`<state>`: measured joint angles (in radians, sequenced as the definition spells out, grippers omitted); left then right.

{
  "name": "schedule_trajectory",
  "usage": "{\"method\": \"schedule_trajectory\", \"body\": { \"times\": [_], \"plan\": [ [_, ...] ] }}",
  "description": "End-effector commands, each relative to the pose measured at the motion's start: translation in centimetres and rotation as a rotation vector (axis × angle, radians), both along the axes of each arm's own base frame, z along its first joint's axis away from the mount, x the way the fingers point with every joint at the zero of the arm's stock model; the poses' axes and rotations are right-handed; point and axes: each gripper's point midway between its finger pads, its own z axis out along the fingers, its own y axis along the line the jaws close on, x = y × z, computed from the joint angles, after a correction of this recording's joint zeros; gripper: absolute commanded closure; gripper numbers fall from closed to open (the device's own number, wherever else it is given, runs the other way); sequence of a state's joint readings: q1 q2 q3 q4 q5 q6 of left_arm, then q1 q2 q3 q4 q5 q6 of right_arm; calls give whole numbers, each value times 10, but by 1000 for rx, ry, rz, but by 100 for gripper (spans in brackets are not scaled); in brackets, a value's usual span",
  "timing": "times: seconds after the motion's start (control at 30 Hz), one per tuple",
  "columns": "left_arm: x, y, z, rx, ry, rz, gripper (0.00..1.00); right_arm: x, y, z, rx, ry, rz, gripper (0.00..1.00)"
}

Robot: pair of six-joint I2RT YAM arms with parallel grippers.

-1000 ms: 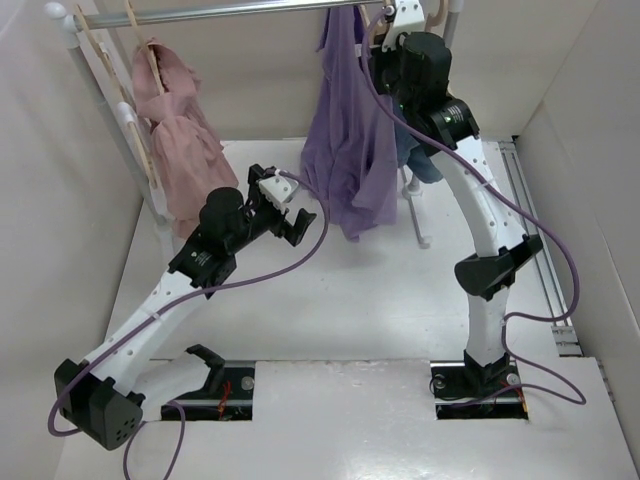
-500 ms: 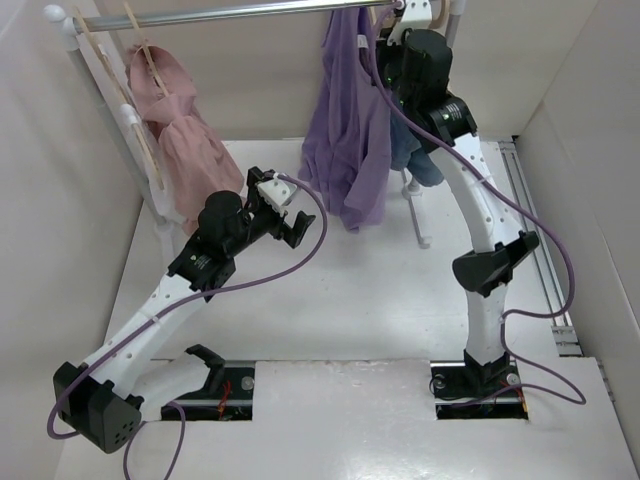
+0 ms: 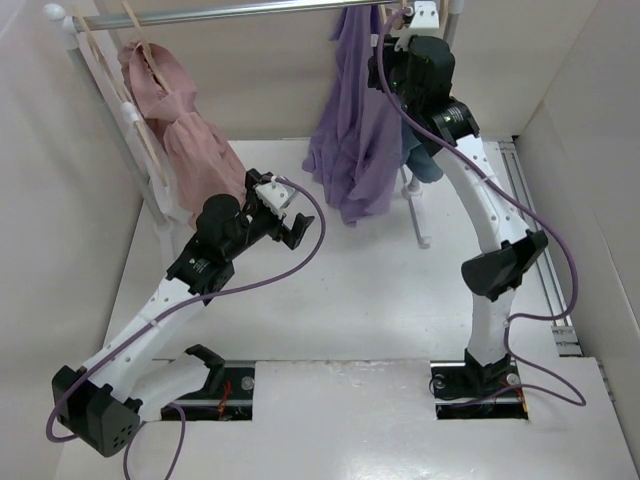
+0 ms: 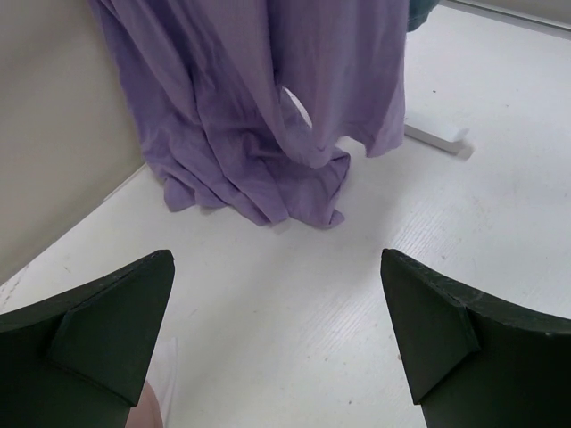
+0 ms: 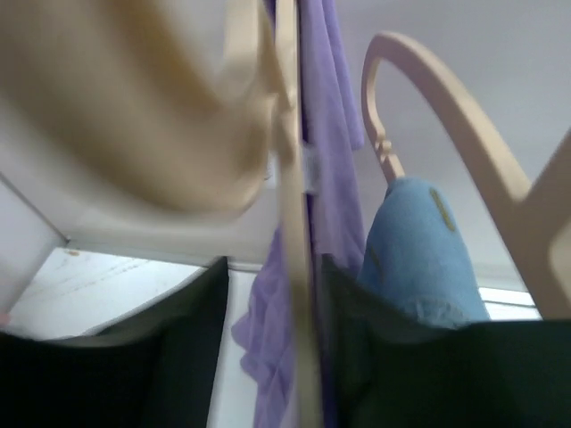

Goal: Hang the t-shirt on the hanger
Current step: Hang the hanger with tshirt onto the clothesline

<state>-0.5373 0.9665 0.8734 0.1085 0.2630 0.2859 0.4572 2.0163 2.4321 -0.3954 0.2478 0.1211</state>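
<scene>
The t-shirt (image 3: 352, 140) hung just left of the right gripper (image 3: 418, 22), up by the rail (image 3: 230, 10), probably so that the hanger (image 5: 294, 267) could take its weight. Its hem bunched on the table (image 3: 350, 310), ahead of the left gripper (image 4: 275, 259). The hanger ran between the right fingers, but I could not tell whether they pinched it. The left gripper was spread and empty, with room ahead short of the hem.

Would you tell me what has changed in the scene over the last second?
The right gripper began to open around the hanger, staying close to the rail, and the t-shirt hung much as before. The pink garment swayed a little. The left gripper stayed open and almost where it was, above the table.
</scene>
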Motion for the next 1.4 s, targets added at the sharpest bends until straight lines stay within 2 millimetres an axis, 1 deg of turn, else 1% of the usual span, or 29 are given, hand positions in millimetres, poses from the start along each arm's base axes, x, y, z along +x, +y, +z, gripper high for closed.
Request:
{"method": "schedule_trajectory", "body": {
  "times": [0.0, 0.03, 0.1, 0.13, 0.2, 0.23, 0.27, 0.33, 0.43, 0.47, 0.53, 0.57, 0.6, 0.67, 0.7, 0.73, 0.77, 0.8, 0.83, 0.9, 0.93, 0.97, 1.03, 1.07, 1.1, 1.13, 1.17, 1.2, 1.37],
  "plan": [
    [-3, -1, 13, -36, -46, -7, 0, -24, 5, 13, -9, -22, 38, 45],
    [-3, -1, 13, -36, -46, -7, 0, -36, 5, 24, -17, -43, 48, 40],
    [-3, -3, 10, -32, -38, -20, 0, -44, 2, 23, -38, -34, 27, 28],
    [-3, -3, 10, -32, -38, -20, 0, -55, 2, 33, -47, -54, 29, 14],
    [-3, -6, 6, -27, -28, -29, 0, -63, -5, 33, -61, -42, 1, 6],
    [-4, -7, 6, -28, -28, -38, 0, -71, 3, 27, -84, -34, 16, 5],
    [-4, -7, 6, -28, -28, -38, 0, -83, -1, 38, -95, -55, 9, 2],
    [-3, -8, 3, -30, -13, -37, 0, -95, -3, 32, -133, -43, -32, 1],
    [-4, -9, 3, -31, -13, -48, 0, -119, -21, 44, -149, -62, -90, 1],
    [-2, -10, 0, -26, -5, -48, 0, -124, -18, 37, -160, -48, -83, 1],
    [-3, -10, -5, -28, 10, -46, 0, -144, -27, 51, -165, -84, -79, 1],
    [-3, -10, -5, -28, 10, -46, 0, -151, -21, 42, -188, -77, -57, 1],
    [-4, -10, -10, -30, 25, -45, 0, -167, -31, 56, -190, -114, -54, 1],
    [-3, -10, -13, -29, 27, -45, 0, -185, -26, 64, -193, -164, 32, 1],
    [-4, -10, -20, -22, 39, -45, 0, -189, -21, 46, -214, -148, 80, 1],
    [-3, -9, -27, -27, 54, -31, 0, -209, -29, 56, -201, -190, 117, 1],
    [-1, -7, -30, -34, 61, -11, 0, -219, -23, 53, -213, -218, 186, 1],
    [0, -5, -40, -51, 87, 14, 0, -231, -23, 28, -260, -206, 241, 1],
    [0, -4, -46, -62, 102, 26, 0, -229, -18, -15, -304, -143, 267, 1],
    [-1, -2, -67, -80, 143, 47, 0, -251, -17, -38, -306, -127, 332, 1],
    [-2, 0, -71, -81, 139, 57, 0, -256, -10, -76, -326, -68, 364, 1],
    [-5, 3, -91, -71, 176, 71, 0, -267, -12, -84, -261, -42, 375, 1],
    [0, 11, -102, -115, 185, 142, 0, -273, -18, -109, -174, 30, 335, 1],
    [2, 15, -109, -133, 194, 176, 0, -281, -23, -133, -97, 83, 324, 1],
    [-1, 22, -128, -135, 220, 210, 0, -283, -26, -144, -61, 102, 311, 1],
    [5, 26, -123, -176, 187, 248, 0, -283, -34, -156, -27, 125, 262, 1],
    [4, 28, -128, -183, 216, 265, 0, -283, -42, -188, -11, 185, 212, 1],
    [3, 28, -131, -184, 214, 264, 0, -288, -53, -197, 94, 227, 146, 1],
    [3, 26, -128, -224, 218, 266, 0, -300, -92, -283, 111, 427, -59, 1]
  ]
}}
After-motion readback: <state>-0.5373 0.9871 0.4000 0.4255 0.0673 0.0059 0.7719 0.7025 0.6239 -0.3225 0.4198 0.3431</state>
